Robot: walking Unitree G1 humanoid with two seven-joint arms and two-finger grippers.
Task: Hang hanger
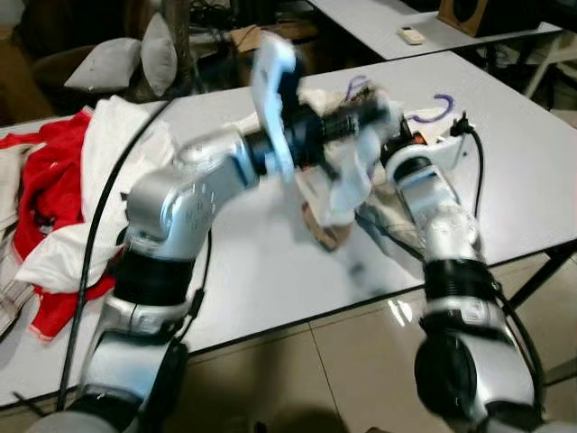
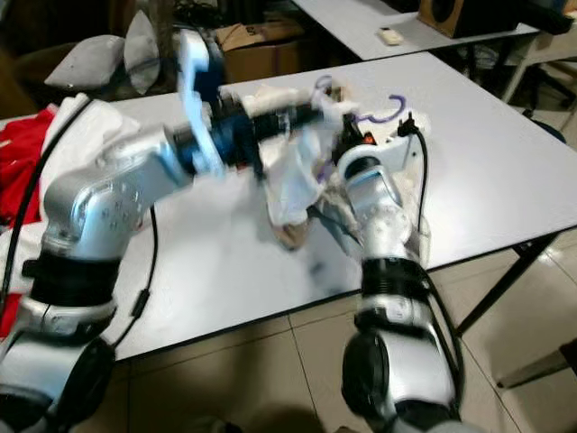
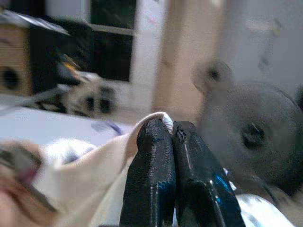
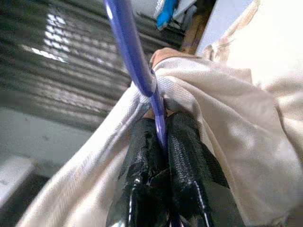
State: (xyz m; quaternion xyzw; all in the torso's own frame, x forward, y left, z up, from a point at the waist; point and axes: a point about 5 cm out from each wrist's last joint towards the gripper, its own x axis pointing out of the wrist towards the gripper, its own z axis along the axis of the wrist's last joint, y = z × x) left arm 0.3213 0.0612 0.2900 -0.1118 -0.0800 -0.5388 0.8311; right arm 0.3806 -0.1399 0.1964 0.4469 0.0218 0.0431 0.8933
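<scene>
1. Right gripper: fingers pressed together on the thin purple hanger. The rod runs between the pads, with cream garment cloth bunched around them.
2. Left gripper: fingers closed, pinching a fold of the same cream garment at the tips.
3. In the eye views both arms meet over the middle of the white table. The left arm reaches across from the left and the right arm comes up from the near edge. The garment hangs between them, its lower edge near or on the tabletop; I can't tell which through the blur.
4. Hanger location: held in the right gripper, mostly buried in cloth. A purple hook end shows just beyond the right wrist. A second purple loop sits further left; unclear if it is the same hanger.
5. Judged step: getting the garment onto the hanger, before any hanging. No rail or hook to hang it on is visible here.
6. Risks:
   - The rod is thin and smooth, so a sideways pull from the left arm could twist or slide it out of the right pinch.
   - The left grip holds only a fold edge, so tension could pull the cloth free.
   - The cable near the right wrist could snag on a lift.
7. A red and white clothes pile sits at the table's left end, well apart from the work.
</scene>
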